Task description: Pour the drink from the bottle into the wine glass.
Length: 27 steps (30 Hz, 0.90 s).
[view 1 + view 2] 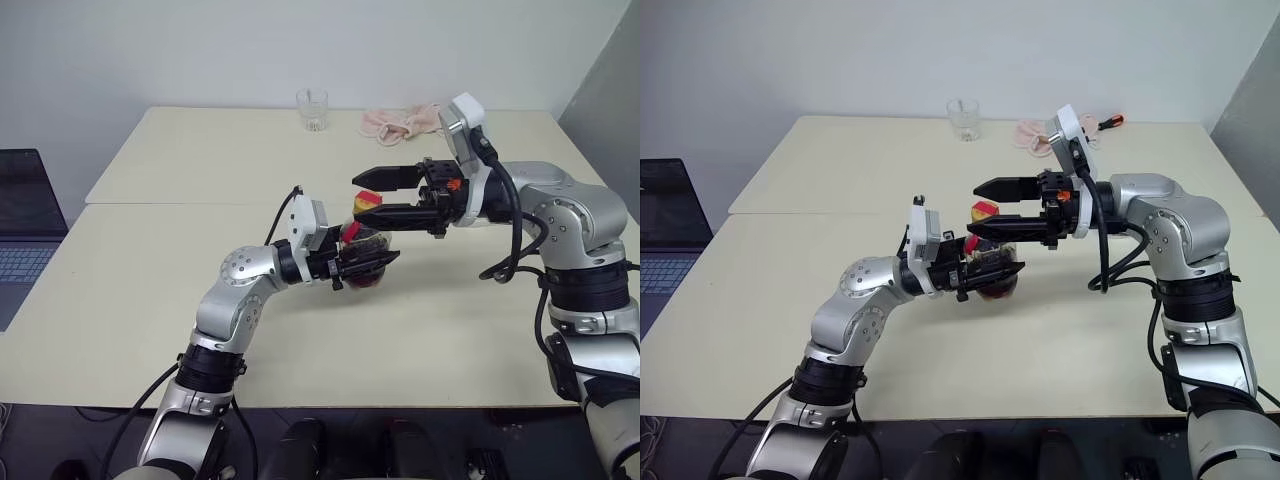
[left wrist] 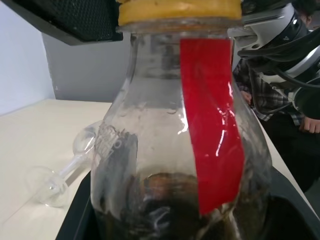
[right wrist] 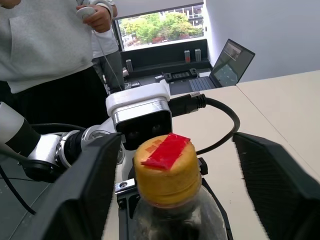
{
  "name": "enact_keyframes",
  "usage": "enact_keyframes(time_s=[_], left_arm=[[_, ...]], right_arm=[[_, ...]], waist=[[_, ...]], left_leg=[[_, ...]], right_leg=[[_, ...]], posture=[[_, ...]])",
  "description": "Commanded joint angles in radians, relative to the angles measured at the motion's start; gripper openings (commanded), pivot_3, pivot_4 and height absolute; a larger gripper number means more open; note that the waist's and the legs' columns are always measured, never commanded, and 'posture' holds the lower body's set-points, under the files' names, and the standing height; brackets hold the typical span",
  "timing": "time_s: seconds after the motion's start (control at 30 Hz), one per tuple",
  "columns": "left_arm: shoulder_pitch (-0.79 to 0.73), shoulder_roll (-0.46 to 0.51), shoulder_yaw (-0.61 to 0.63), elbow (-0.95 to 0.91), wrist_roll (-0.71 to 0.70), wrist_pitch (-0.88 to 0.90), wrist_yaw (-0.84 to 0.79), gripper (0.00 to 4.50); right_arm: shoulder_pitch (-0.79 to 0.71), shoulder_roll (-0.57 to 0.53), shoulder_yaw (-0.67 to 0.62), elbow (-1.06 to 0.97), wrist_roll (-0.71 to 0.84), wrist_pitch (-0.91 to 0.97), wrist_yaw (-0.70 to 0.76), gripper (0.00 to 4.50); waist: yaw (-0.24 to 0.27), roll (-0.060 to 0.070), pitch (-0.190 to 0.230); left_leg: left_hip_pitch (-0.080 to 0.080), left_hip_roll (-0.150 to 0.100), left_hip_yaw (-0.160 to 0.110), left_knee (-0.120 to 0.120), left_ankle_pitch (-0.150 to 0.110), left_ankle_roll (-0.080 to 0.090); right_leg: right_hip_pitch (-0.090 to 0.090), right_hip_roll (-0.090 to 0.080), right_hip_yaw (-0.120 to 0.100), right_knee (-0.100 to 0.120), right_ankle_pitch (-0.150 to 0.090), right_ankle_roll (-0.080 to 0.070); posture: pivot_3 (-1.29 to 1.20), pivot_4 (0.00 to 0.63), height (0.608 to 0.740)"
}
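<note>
Nearest the head camera, in the lower left of the frame, the left arm reaches up toward the centre, where the left tool (image 1: 372, 262) is clamped on the rounded body of the bottle (image 1: 366, 243). That bottle is held above the tabletop (image 1: 150, 290) near the middle of the frame, standing roughly upright: its long axis runs close to vertical, with the yellow cap (image 1: 368, 201) on top, the neck pointing up and leaning slightly toward the right arm. A red label strip (image 2: 212, 125) runs from under the cap down the shoulder of the clear plastic. The drink (image 2: 170, 210), dark and nearly black, sits low in the bottle's belly.

From the right side of the frame the right arm comes in level, its right tool (image 1: 372, 194) pointing toward frame left. Its two black fingers stand apart, one above the other, with the cap between them; in the right wrist view a clear gap shows on each side of the cap, so they are not gripping it.

Seen from the left wrist, the wine glass (image 2: 65, 170) lies on its side on the tabletop behind the bottle. A short clear tumbler (image 1: 312, 109) stands at the far edge, upper centre of the frame, with a pinkish cloth (image 1: 400, 122) just to its right. A laptop (image 1: 20, 235) sits at the left edge. A person (image 3: 45, 55) stands beyond the tabletop in the right wrist view.
</note>
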Motion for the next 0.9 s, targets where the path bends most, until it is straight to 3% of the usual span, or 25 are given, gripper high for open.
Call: enact_keyframes(time_s=[0.03, 0.13, 0.33, 0.47, 0.63, 0.77, 0.9], left_arm=[[0.0, -0.005, 0.004, -0.054, -0.024, -0.001, 0.011, 2.21], [-0.002, -0.005, 0.005, -0.053, -0.024, 0.003, 0.017, 2.21], [0.001, 0.003, 0.008, -0.046, -0.012, 0.002, 0.032, 2.21], [0.008, 0.014, 0.014, -0.035, 0.013, -0.009, 0.058, 2.19], [0.018, 0.014, 0.025, -0.027, 0.013, -0.014, 0.076, 2.14], [0.017, 0.01, 0.026, -0.015, 0.011, -0.019, 0.076, 2.07], [0.009, 0.003, 0.026, 0.003, 0.015, -0.024, 0.073, 2.05]], right_arm=[[-0.022, 0.0, -0.021, -0.014, 0.024, -0.006, 0.01, 2.32], [-0.024, 0.002, -0.024, -0.01, 0.024, -0.006, 0.012, 1.32], [-0.017, 0.008, -0.04, -0.043, 0.011, -0.004, -0.054, 1.28], [-0.021, 0.074, -0.041, -0.164, -0.063, 0.041, -0.335, 1.28], [0.025, 0.171, 0.052, -0.371, -0.206, 0.153, -0.667, 1.28], [0.061, 0.355, 0.107, -0.491, -0.346, 0.292, -1.004, 1.28], [0.066, 0.463, 0.114, -0.523, -0.423, 0.355, -1.152, 1.28]], waist=[[0.0, 0.0, 0.0], [0.0, 0.0, 0.0], [0.0, 0.0, 0.0], [-0.003, 0.0, 0.0], [0.001, 0.0, 0.0], [0.001, 0.0, 0.0], [0.003, 0.0, 0.0]], left_leg=[[0.0, 0.0, 0.0, 0.0, 0.0, 0.0], [0.0, 0.0, 0.0, 0.0, 0.0, 0.0], [0.0, 0.0, 0.0, 0.0, 0.0, 0.0], [0.0, 0.0, 0.0, 0.0, 0.0, 0.0], [0.0, 0.0, -0.001, 0.0, 0.0, 0.0], [0.0, -0.001, -0.001, 0.0, 0.0, 0.0], [0.0, -0.001, -0.001, 0.0, 0.0, -0.001]], right_leg=[[0.0, 0.0, 0.0, 0.0, 0.0, 0.0], [0.0, 0.0, 0.0, 0.0, 0.0, 0.0], [0.0, 0.0, 0.0, 0.0, 0.0, 0.0], [-0.001, 0.0, 0.001, 0.0, 0.0, 0.0], [-0.002, 0.0, 0.001, 0.001, 0.0, 0.0], [-0.002, 0.0, 0.002, 0.002, 0.0, 0.0], [-0.004, 0.0, 0.003, 0.005, 0.0, 0.0]], posture=[[0.0, 0.15, 0.74], [0.0, 0.15, 0.74], [0.0, 0.15, 0.74], [0.0, 0.15, 0.74], [0.0, 0.15, 0.74], [0.0, 0.15, 0.74], [0.0, 0.15, 0.74]])
